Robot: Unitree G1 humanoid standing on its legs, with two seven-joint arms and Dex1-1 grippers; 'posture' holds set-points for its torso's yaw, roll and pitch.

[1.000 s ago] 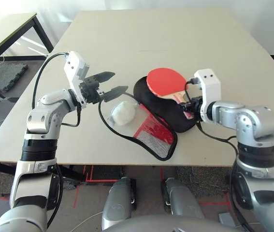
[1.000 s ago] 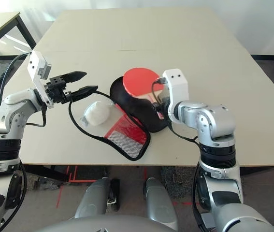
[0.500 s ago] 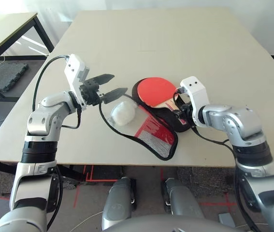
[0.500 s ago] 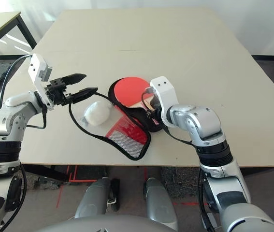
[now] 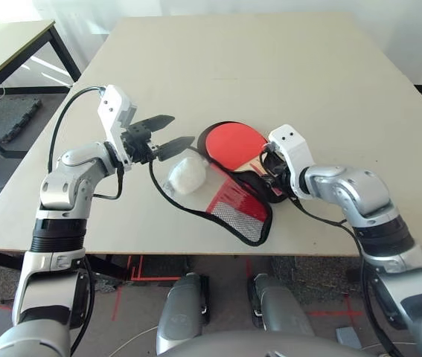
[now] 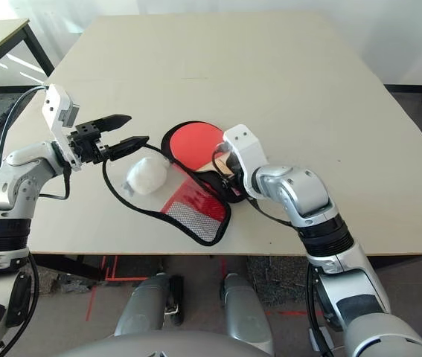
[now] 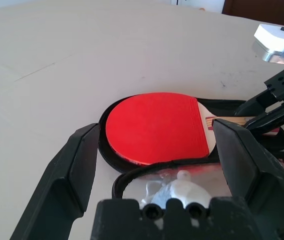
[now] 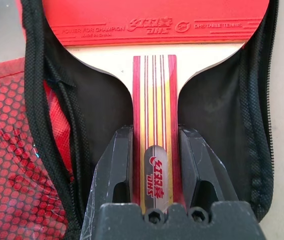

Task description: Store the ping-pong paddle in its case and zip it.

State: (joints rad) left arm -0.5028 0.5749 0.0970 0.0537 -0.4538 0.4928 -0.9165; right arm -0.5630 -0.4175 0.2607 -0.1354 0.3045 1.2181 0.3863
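The ping-pong paddle point(image 5: 233, 141) lies with its red face up on the black inner half of the open case point(image 5: 281, 195). The case's red flap with its grey mesh pocket point(image 5: 234, 206) is spread toward the table's front edge. My right gripper point(image 8: 155, 135) is shut on the paddle's striped wooden handle point(image 8: 154, 100), low over the case's handle end. My left gripper point(image 5: 183, 128) hovers open to the left of the case, above the table, with nothing between its fingers point(image 7: 76, 165). In the left wrist view the paddle point(image 7: 154, 125) shows between them, with my right gripper point(image 7: 274, 105) behind.
A small white soft pouch point(image 5: 186, 176) lies on the case's flap side, just below my left gripper. The beige table point(image 5: 270, 67) stretches bare behind the case. A second table point(image 5: 10, 37) stands off to the far left.
My right gripper has carried the paddle leftward and down a little on the case's black half. My left gripper has barely moved.
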